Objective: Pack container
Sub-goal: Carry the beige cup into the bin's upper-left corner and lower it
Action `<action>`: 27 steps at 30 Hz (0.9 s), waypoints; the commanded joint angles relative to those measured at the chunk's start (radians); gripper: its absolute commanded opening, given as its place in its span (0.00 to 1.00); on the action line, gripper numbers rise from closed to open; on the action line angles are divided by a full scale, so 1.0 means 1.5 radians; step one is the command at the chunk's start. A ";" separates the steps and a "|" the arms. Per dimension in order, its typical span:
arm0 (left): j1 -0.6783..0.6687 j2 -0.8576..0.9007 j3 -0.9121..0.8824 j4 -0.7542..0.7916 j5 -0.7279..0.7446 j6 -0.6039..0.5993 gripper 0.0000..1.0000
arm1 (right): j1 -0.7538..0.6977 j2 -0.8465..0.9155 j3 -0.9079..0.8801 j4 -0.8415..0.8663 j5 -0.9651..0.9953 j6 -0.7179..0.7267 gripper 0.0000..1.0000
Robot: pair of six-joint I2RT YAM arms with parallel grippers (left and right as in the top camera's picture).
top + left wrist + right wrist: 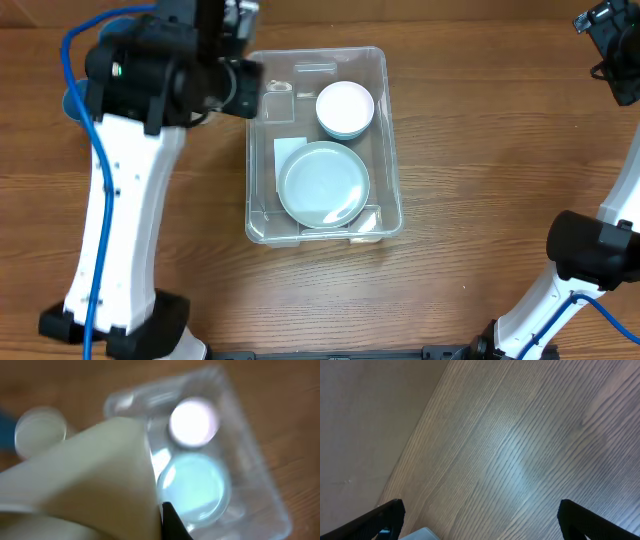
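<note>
There is 1 container [388,150], clear and rectangular, and it stands on the wooden surface [500,150] in the middle of the overhead view. Inside it I count 3 things. 1 pale blue plate [323,183] lies at the 6 o'clock end. 1 white bowl [345,105] sits at the 12 o'clock end, and it is near the plate. A pale blue edge shows under the bowl, but I cannot tell if this is a second bowl. 1 white label [288,152] is on the base, partly under the plate at its 10 o'clock side.

There are 2 arms. The left hand [228,30] is above the container's 10 o'clock corner, and its arm covers the surface on that side. In the left wrist view, which is blurred, 1 large cream thing [90,480] fills the front, next to 1 black finger [172,522]. I cannot tell if the hand is clamped on it. 1 pale round thing [40,430] stands outside the container at 9 o'clock.

The right hand [480,515] is at the 2 o'clock corner, well apart from the container. Its fingers are wide apart over bare wood.
</note>
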 commanded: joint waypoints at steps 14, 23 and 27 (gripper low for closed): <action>-0.122 0.239 0.051 0.118 -0.123 -0.028 0.04 | -0.001 -0.011 0.010 0.001 0.004 0.003 1.00; -0.050 0.300 0.049 0.092 -0.046 -0.097 0.04 | -0.001 -0.011 0.010 0.001 0.004 0.003 1.00; -0.037 0.328 0.049 0.105 -0.044 -0.096 0.04 | -0.001 -0.011 0.010 0.001 0.005 0.003 1.00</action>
